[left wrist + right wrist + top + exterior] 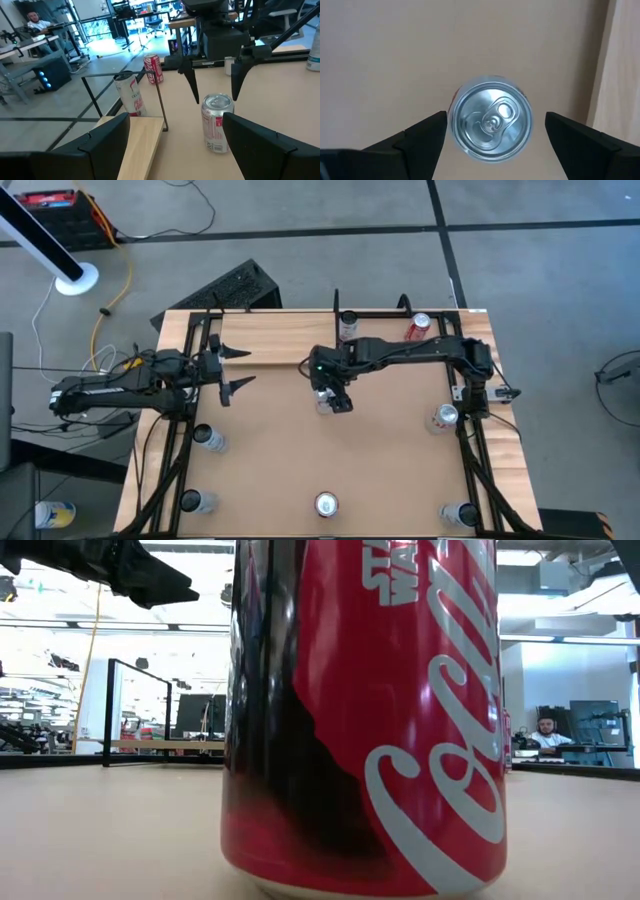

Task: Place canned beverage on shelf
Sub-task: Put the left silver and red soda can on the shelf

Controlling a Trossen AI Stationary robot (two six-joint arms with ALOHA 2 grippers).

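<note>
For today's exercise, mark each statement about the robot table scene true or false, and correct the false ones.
1. The right gripper hangs open directly above an upright silver-topped can. True.
2. That can lies on its side. False: it stands upright on the tan tabletop.
3. The left gripper is open and holds nothing. True.
4. A red can lies tipped over near the table's far edge. True.
5. The right gripper has closed on the can. False: its fingers stand apart from the can.

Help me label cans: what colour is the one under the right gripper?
Silver top, red-and-white side; left wrist view.
</note>
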